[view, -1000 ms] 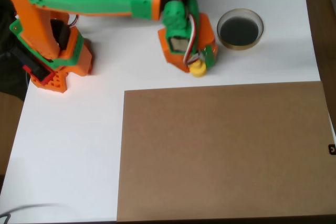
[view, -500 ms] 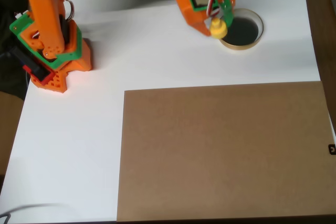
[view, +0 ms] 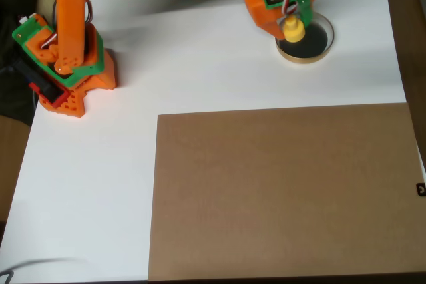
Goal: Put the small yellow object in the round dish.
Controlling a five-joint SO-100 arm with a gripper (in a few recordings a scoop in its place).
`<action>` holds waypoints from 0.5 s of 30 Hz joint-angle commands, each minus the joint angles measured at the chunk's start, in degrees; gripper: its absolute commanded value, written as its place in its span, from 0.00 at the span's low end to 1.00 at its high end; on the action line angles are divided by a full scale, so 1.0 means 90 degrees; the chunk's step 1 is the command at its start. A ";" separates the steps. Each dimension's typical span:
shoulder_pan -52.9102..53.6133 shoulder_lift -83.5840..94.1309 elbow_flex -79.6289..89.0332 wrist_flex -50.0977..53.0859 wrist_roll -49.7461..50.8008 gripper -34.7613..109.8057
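The small yellow object [view: 293, 30] is held in my orange-and-green gripper [view: 293, 26], which is shut on it. It hangs over the left part of the round dish [view: 318, 43], whose dark inside and pale tan rim show at the upper right of the white table. The gripper's body covers the dish's upper left edge. Whether the yellow piece touches the dish I cannot tell from above.
A large brown board [view: 283, 191] covers the lower right of the white table [view: 93, 184]. The arm's orange-and-green base [view: 63, 64] stands at the left. The table's right edge runs close past the dish.
The gripper carried the yellow object from the table left of and below the dish up and rightward, and now holds it over the dish's left part.
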 commanded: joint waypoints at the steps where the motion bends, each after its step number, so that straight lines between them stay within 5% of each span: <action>1: -0.0059 -0.0088 -0.0850 -0.0049 0.0020 0.24; 15: -0.0352 -0.0977 -0.1348 -0.0293 0.0508 0.24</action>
